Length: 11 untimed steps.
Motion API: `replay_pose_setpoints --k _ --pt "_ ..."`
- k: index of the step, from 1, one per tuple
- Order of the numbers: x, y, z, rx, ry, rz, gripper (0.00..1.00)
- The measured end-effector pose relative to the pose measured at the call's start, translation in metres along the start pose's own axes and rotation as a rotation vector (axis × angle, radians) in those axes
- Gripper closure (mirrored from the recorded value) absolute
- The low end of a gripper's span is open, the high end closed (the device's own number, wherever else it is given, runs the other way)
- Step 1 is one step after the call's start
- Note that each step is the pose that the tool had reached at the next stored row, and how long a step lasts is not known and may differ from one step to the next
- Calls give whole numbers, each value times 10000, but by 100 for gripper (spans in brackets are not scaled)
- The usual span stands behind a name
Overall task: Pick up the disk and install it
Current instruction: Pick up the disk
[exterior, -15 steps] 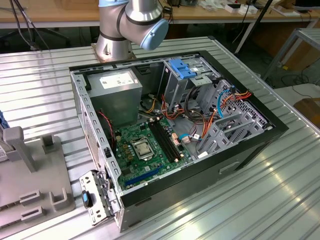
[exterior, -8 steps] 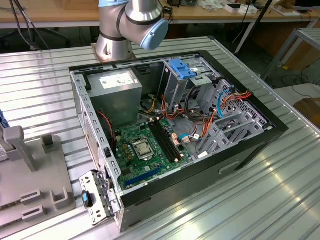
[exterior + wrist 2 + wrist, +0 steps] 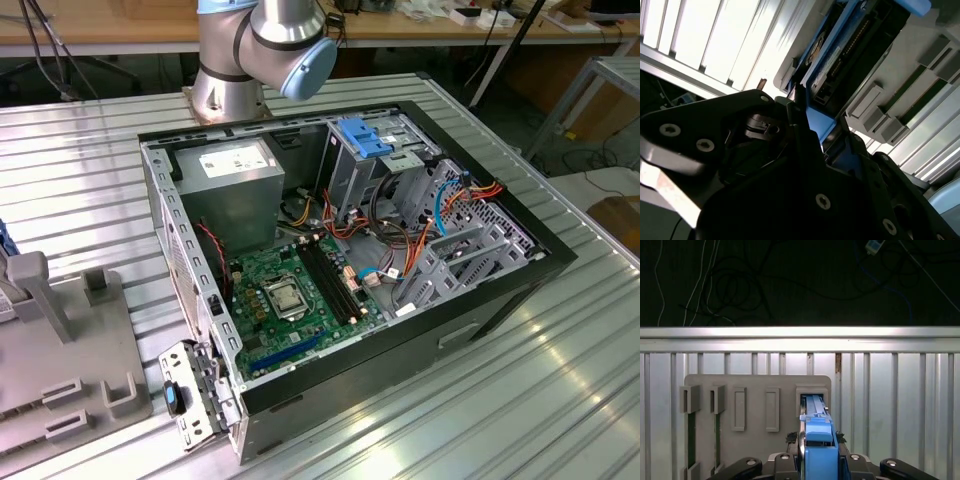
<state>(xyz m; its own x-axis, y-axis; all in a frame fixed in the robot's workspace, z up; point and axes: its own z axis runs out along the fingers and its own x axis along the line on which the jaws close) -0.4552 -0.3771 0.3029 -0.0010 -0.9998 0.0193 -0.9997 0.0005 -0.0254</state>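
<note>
disk (image 3: 817,432): near end cut off by the picture's edge in the first wrist view; broad faces hidden, as it stands edge-on in the grey holder's (image 3: 757,390) slot.
hand (image 3: 820,452): body cut by the edge in both wrist views; its dark bulk covers much of the disk in the second wrist view.
arm (image 3: 265,45): upper links cropped in the exterior view.
grey holder: cropped at the exterior view's left.

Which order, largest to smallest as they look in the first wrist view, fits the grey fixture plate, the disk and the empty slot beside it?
1. grey fixture plate
2. disk, clamped in the gripper; being nearer the camera, it may look bigger than it is
3. empty slot
</note>
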Motion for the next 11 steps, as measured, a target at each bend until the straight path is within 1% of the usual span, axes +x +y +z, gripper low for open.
replay_pose_setpoints --k 3,6,11 --pt "1 0 0 1 18 -2 63" --pt "0 -1 -8 1 59 -2 63" --pt "1 -1 -30 0 180 -5 63"
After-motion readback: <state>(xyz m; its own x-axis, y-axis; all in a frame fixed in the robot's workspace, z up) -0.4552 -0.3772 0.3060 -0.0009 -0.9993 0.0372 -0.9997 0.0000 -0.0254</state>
